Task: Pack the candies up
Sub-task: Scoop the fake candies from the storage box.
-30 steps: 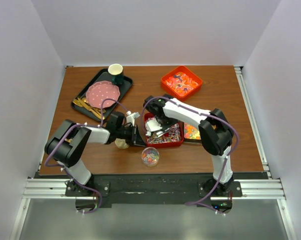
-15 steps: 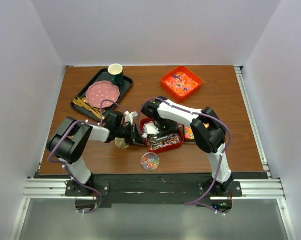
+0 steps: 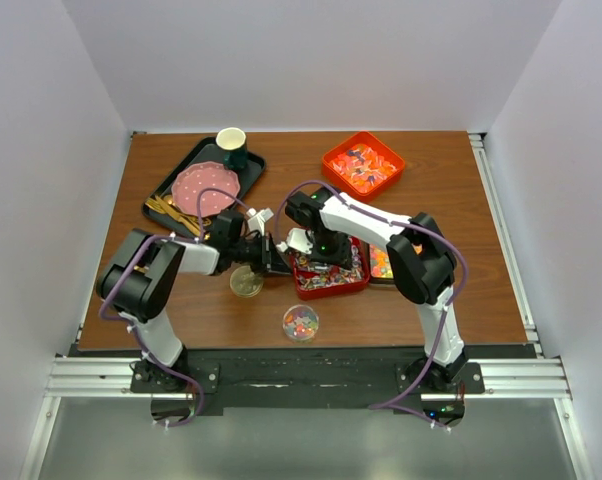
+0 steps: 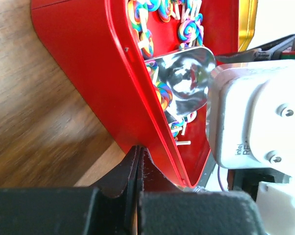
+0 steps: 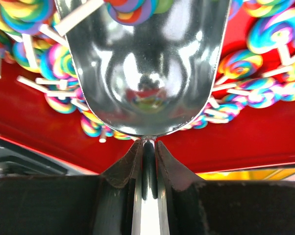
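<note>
1. L arm: the left gripper has its jaws pinched together against the outside of the red tray's left wall. Vs 1 s ago, it has slid further from the bases and a bit right, to the tray's left corner.
2. That shift uncovered the gold lid, which now lies fully in view on the table, near-left of the tray.
3. R arm: the right gripper is clamped on the handle of the scoop, w/ the metal stem visible btw the fingers. Since 1 s ago, the wrist has swung left and dropped in over the tray's far-left part.
4. The candies here are swirl lollipops on white sticks. They're heaped in the red tray, around and under the scoop's mouth.
5. Scoop bowl looks nearly bare: one lolly sits at its lip and the rest are outside. Prob the dig is just starting and nothing is loaded yet.
6. More sweets sit in the jar, near side of the tray, so it's partly filled and open. Lid off = packing not done.
7. Meaning: L now steadies the tray while R scoops. Next needs a push under the pile, then a level carry to the jar.
8. Risk: the sticks may snag and spill over the rim.
</note>
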You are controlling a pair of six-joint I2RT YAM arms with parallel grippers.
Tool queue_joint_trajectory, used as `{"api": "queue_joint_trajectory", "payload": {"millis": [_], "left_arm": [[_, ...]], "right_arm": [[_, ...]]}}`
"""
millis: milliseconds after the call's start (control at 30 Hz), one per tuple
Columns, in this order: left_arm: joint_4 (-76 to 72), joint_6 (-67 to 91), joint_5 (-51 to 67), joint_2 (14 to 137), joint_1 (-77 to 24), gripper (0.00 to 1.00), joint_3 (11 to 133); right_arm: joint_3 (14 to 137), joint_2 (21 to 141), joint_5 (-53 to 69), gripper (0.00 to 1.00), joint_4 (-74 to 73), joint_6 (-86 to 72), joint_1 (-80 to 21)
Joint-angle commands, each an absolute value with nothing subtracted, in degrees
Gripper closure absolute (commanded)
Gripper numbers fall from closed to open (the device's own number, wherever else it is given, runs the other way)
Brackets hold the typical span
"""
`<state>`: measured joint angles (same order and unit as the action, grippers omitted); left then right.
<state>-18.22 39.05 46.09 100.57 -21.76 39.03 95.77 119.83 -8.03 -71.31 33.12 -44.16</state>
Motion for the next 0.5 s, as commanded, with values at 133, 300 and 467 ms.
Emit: {"api": "queue_joint_trajectory", "payload": {"millis": [133,300,467], "left_arm": [[-23.64,41.31,48.08,101.16,-22.06,1.00,41.22],[-22.07,40.08,47.64,99.67,-21.97,1.00,40.43],[-17.85,38.76,47.20,97.13,-20.40,1.00,40.34]], "right_arm": [[97.90,120.93,-7.21,1.00,-67.77,23.21,-44.74],[102.12,122.69,-2.93,1.00,-66.88,20.22,-43.51],[102.48,123.31,-0.18,1.00,-64.25,17.76,-41.32]]}}
